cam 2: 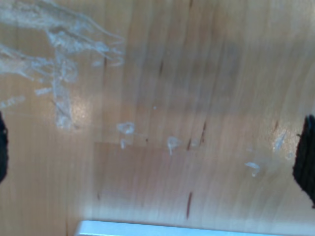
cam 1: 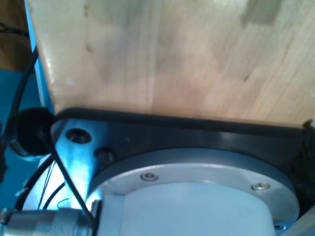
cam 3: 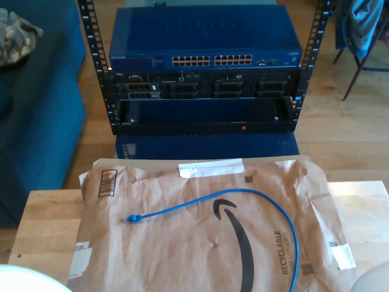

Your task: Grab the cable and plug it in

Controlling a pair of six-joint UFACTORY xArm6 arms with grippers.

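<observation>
The cable (cam 3: 243, 193) is a thin bright-blue cord lying in a long arc on the brown paper (cam 3: 182, 249) in the exterior view. One small blue plug (cam 3: 130, 218) rests toward that view's left, and the cord runs off the lower edge. My second gripper (cam 2: 155, 152) is open above bare wood, its dark fingertips (cam 2: 306, 157) spread far apart with nothing between them. The first wrist view looks at the wooden tabletop (cam 1: 172, 54) and a round white arm base (cam 1: 197, 196).
Behind the table stands a rack with a blue network switch (cam 3: 206, 42) and its row of ports (cam 3: 213, 60). White arm parts (cam 3: 24, 280) sit at the exterior view's lower corners. A black base plate (cam 1: 197, 130) and black arm cables (cam 1: 22, 93) lie by the table edge.
</observation>
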